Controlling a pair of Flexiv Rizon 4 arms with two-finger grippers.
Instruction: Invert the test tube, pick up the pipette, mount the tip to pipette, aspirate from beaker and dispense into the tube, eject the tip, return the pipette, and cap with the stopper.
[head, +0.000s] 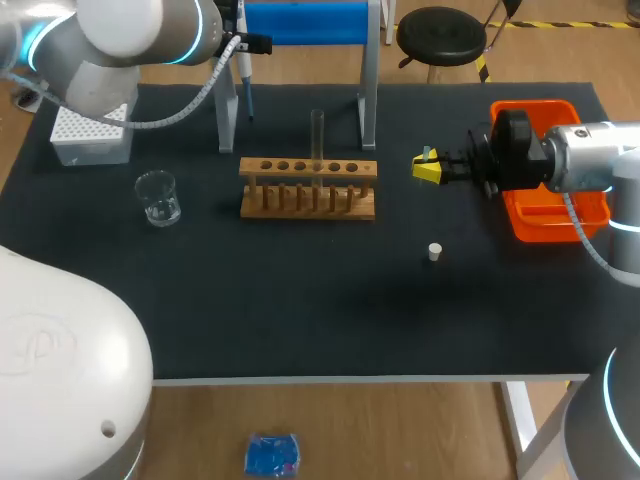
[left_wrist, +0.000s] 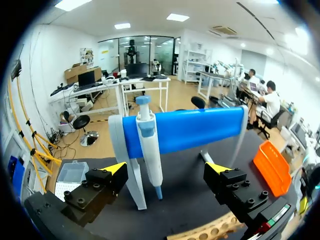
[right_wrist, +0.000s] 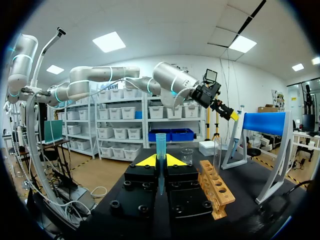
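- The pipette (left_wrist: 150, 150) hangs upright, nozzle down, from the blue stand (left_wrist: 190, 127) at the back edge of the bench (head: 330, 310). It is straight ahead of the left pincer (left_wrist: 166, 172), whose fingers are spread wide and hold nothing.
- The left arm is much the nearer. The right pincer (right_wrist: 160, 160), towards the right edge, is clamped on a slim blue tip (right_wrist: 160, 145).
- Only the left wrist view shows the gap to the pipette; from overhead the arm mostly hides that pincer.
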